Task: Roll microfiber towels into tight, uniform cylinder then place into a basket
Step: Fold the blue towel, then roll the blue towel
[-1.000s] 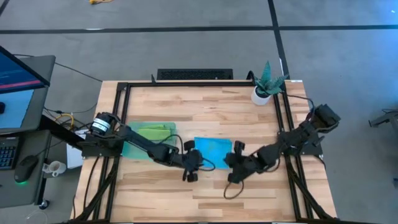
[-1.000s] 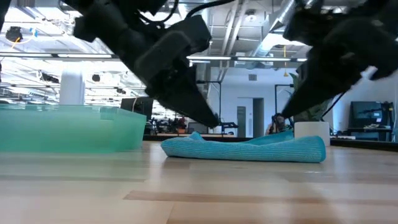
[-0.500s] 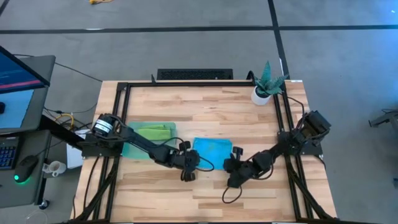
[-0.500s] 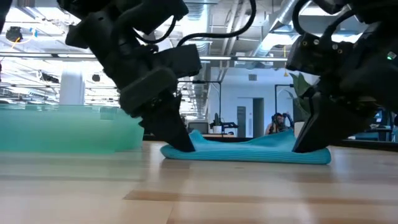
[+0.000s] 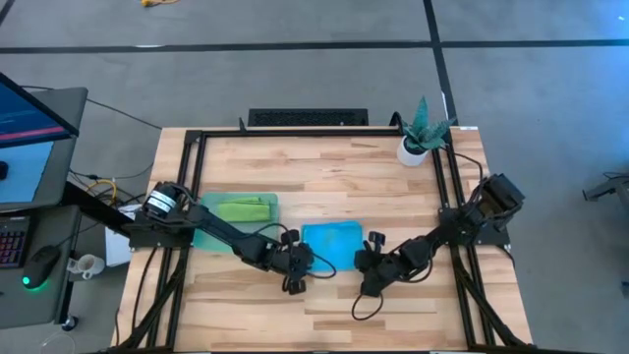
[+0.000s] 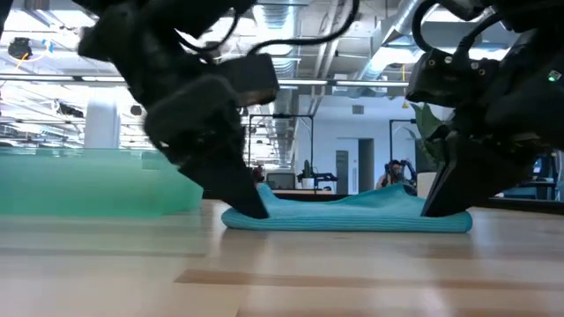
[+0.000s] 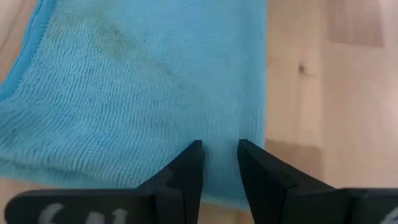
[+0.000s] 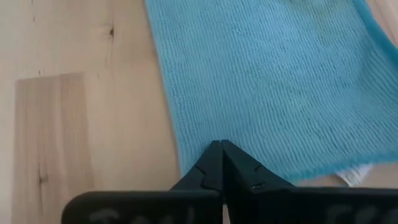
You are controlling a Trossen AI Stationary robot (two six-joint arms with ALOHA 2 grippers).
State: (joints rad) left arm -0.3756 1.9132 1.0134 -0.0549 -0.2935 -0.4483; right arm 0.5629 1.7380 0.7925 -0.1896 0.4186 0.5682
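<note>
Both arms have dropped since a second ago, and from above the left end effector [image 5: 295, 267] and right end effector [image 5: 371, 265] now flank the blue towel [image 5: 331, 241] mid-bench, the green towel [image 5: 239, 208] lying in the basket [image 5: 208, 237]. Low down, both tips press its near edge onto the bench [image 6: 282, 273]. Left wrist: fingers slightly apart, straddling the hem. Right wrist: fingers closed on the hem. Soft, limp cloth probably needs gripping by the edge.

The left gripper [image 6: 251, 204] blurs in the low view. The blue towel [image 7: 143, 87] runs off both wrist views' edges.
</note>
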